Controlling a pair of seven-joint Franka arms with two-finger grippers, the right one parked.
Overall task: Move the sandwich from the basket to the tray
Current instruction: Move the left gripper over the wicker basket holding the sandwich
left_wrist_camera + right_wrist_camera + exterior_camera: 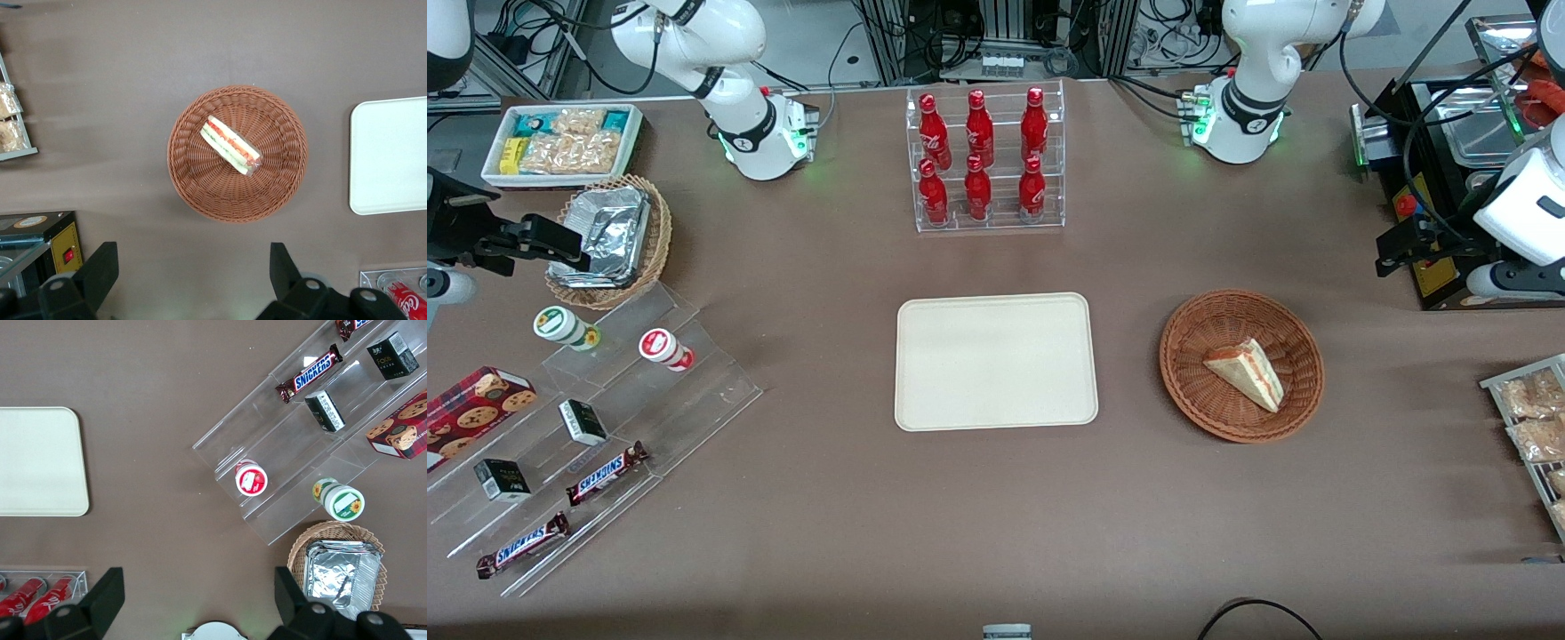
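sandwich (pixel 1245 372) lies in basket (pixel 1190 333), right of frame centre in front view | tray (pixel 996 361) bare, at frame centre beside basket | gripper (pixel 193 273) held high above table near basket, fingers (pixel 100 270) spread wide, holding nothing

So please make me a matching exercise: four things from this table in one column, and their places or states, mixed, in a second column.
1. sandwich
2. tray
3. cola bottles
4. claw

a. in a clear rack
b. open, above the table beside the basket
c. nothing on it
d. lying in the basket

Pairs: 1-d, 2-c, 3-a, 4-b
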